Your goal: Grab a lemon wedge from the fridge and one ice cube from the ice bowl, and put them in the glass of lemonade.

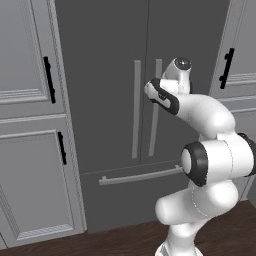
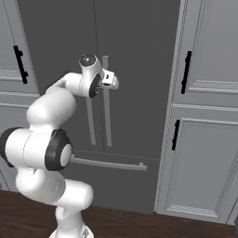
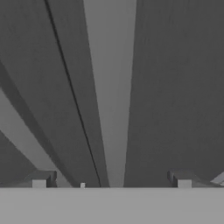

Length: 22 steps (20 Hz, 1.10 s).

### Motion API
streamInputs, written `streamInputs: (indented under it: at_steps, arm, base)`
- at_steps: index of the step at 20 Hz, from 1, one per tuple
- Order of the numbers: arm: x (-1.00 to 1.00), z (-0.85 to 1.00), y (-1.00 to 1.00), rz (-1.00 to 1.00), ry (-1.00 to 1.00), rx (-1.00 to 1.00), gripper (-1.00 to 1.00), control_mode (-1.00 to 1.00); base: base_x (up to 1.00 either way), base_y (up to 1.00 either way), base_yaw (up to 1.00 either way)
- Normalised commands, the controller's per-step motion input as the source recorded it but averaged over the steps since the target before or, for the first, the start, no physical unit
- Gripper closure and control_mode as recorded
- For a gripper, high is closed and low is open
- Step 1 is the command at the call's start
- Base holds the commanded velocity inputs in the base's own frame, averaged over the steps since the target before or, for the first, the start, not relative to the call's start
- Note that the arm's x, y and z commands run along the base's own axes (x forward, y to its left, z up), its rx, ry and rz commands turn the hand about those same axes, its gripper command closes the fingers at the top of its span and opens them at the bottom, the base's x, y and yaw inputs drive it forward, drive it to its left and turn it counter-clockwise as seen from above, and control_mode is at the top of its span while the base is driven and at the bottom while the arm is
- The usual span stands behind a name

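Observation:
The tall dark grey fridge (image 1: 100,75) (image 2: 135,56) stands straight ahead with both doors shut. Two light grey vertical bar handles flank the seam between the doors. My gripper (image 2: 111,80) is raised at the top of the right-hand handle (image 2: 107,121) (image 1: 155,125). In the hand view my gripper (image 3: 111,179) is open, and that handle (image 3: 111,87) runs up between the two fingertips (image 3: 41,179). The left handle (image 1: 135,110) passes to the side. The lemon wedge is hidden behind the shut doors. The ice bowl and the glass of lemonade are out of view.
Lighter panelled cabinets with black handles stand on both sides of the fridge (image 1: 30,100) (image 2: 204,139). A horizontal bar handle (image 1: 140,176) crosses the fridge's lower drawer. Below lies a dark wood floor (image 2: 139,225).

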Motion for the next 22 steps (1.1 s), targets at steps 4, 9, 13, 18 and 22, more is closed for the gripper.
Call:
streamInputs:
  at_steps: [4,9,13,18,22]
  arm:
    - [0.67,-0.1,0.0,0.0,0.02,0.0,-1.0,-1.0]
    - [0.63,-0.1,0.0,0.0,0.02,0.0,-1.0,-1.0]
    - [0.45,-0.17,0.0,0.0,0.0,0.0,-1.0,-1.0]
    - [0.33,-0.34,0.0,0.0,-0.04,0.0,-1.0,-1.0]
    - [0.09,-0.25,0.0,0.0,-0.15,0.0,-1.0,-1.0]
  base:
    - [0.0,0.0,0.0]
    - [0.0,0.0,0.0]
    - [0.0,0.0,0.0]
    - [0.0,0.0,0.0]
    - [0.0,0.0,0.0]
